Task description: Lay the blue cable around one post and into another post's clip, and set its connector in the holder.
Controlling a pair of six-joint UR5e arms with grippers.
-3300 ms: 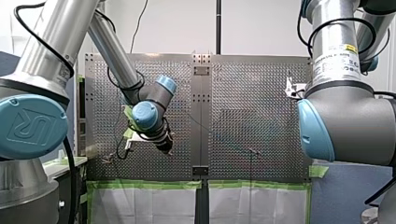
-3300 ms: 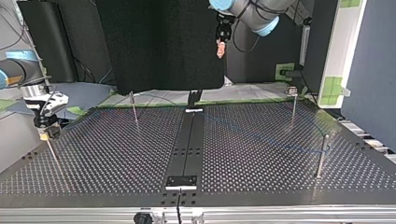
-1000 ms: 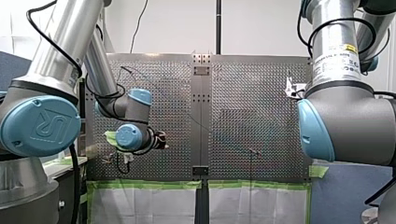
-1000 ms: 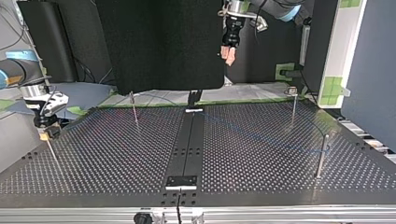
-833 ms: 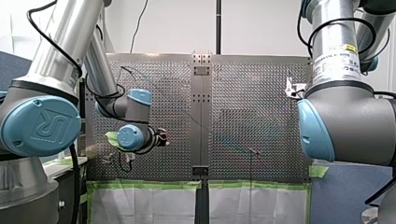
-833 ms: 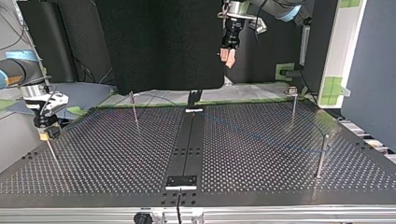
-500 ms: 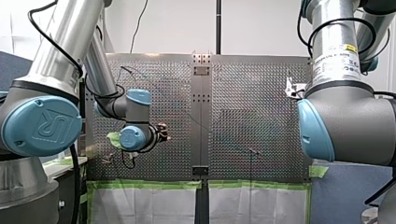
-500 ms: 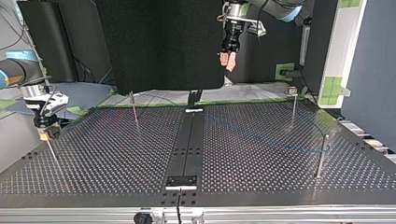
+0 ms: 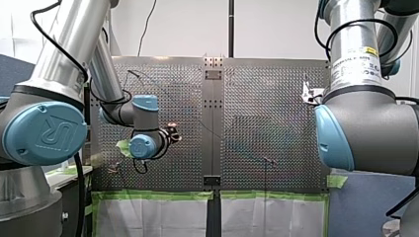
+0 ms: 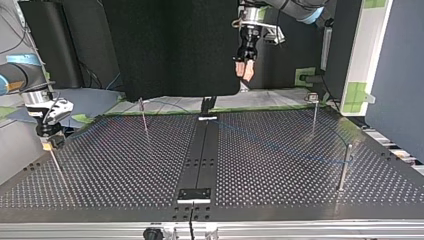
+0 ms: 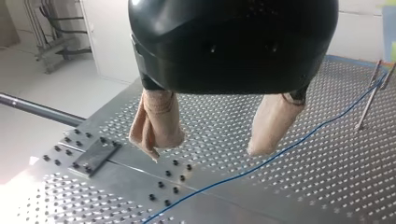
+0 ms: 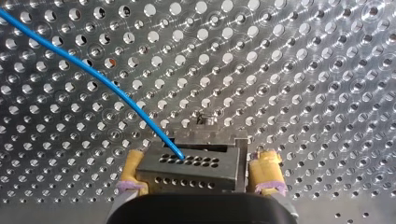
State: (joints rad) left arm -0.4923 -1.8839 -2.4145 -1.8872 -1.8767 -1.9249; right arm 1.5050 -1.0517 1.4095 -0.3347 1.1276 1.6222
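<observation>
Evidently the limp cable (image 11: 219,183) (best pinched mid-span) is lying below my spread left gripper (image 11: 205,151); my right gripper (image 12: 200,159) is pinching the connector (image 12: 187,171).

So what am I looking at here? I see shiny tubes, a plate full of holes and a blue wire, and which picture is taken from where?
Those tubes are two robot arms working over a perforated metal table. One picture looks out from behind the arms, one faces them across the table, and two come from small cameras on their wrists. Thin upright posts stand on the table and a blue cable runs across it. My right gripper, with yellow pads, grips the cable's black connector. My left gripper, with beige pads, hangs open above the table, holding nothing.
</observation>
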